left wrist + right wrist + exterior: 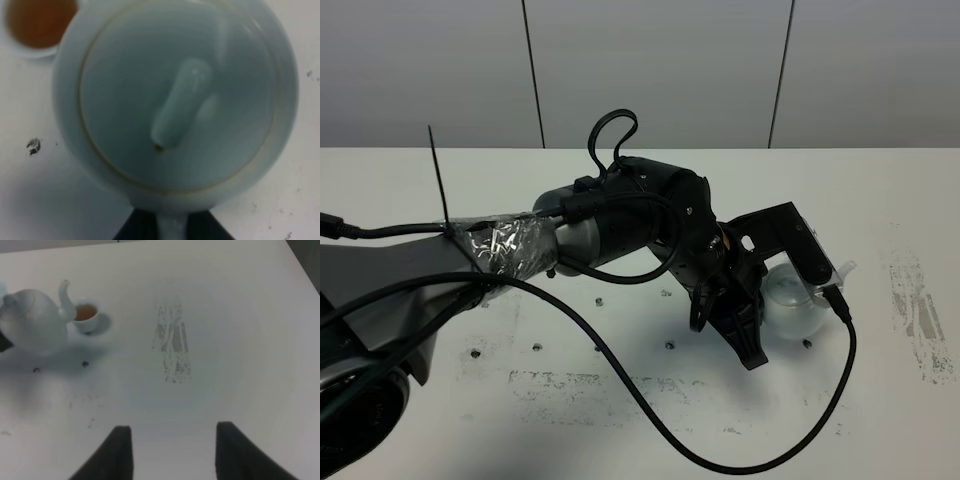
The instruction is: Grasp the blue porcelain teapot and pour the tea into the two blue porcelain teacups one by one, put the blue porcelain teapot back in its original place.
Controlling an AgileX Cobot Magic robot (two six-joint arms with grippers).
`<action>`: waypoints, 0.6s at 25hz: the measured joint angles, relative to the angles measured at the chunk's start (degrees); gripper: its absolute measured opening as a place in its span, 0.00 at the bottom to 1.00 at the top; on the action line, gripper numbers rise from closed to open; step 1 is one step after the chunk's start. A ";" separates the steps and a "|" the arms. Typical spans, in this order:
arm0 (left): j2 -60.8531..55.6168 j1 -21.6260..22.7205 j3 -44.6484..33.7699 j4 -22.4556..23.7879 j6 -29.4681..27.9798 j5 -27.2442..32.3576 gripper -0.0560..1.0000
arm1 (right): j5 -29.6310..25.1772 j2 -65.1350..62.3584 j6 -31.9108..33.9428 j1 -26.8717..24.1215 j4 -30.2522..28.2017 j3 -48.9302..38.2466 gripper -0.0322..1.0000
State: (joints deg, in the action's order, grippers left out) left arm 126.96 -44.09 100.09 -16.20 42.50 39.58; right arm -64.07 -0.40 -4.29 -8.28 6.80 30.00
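Observation:
The blue porcelain teapot [175, 95] fills the left wrist view from above, lid knob in the middle. It is held up right of centre above the white table [790, 298], half hidden by my left arm. My left gripper [752, 318] is at its handle, with dark fingers [135, 231] close on both sides of it. One blue porcelain teacup [87, 315], holding brown tea, stands just beside the spout [64, 290]. It also shows in the left wrist view [37, 22]. The other teacup shows in part at the left edge of the right wrist view. My right gripper [172, 450] is open and empty, well away from the teapot.
A black cable [650, 420] loops over the table in front of the left arm. Grey scuffed patches mark the table surface [172, 345] and its right side [920, 300]. The table's corner edge [302, 262] lies beyond the right gripper.

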 joint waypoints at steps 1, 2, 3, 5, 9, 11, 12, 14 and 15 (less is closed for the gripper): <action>0.41 -0.14 0.00 0.00 0.13 -0.38 0.15 | 0.00 0.00 0.00 0.00 0.00 0.00 0.41; 0.90 -0.21 0.00 0.05 0.15 -1.07 0.15 | 0.00 0.00 0.00 0.00 0.00 0.00 0.41; 1.42 -0.33 0.00 0.05 0.21 -2.08 0.15 | 0.00 0.00 0.00 0.00 0.00 0.00 0.41; 2.06 -0.39 0.00 0.05 0.26 -3.88 0.15 | 0.00 0.00 0.00 0.00 0.00 0.00 0.41; 3.00 -0.49 0.00 0.00 0.26 -6.18 0.15 | 0.00 0.00 0.00 0.00 0.00 0.00 0.41; 3.55 -0.61 0.00 -0.11 0.26 -6.89 0.15 | 0.00 0.00 0.00 0.00 0.00 0.00 0.41; 3.97 -0.68 0.00 -0.15 0.26 -7.03 0.15 | 0.00 0.00 0.00 0.00 0.00 0.00 0.41; 4.85 -0.68 0.00 -0.15 0.32 -7.33 0.15 | 0.00 0.00 0.00 0.00 0.00 0.00 0.41; 5.27 -0.68 0.00 -0.10 0.38 -7.34 0.15 | 0.00 0.00 0.00 0.00 0.00 0.00 0.41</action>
State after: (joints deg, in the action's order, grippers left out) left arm 132.23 -44.78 100.09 -16.30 42.88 32.24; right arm -64.07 -0.40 -4.29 -8.28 6.80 30.00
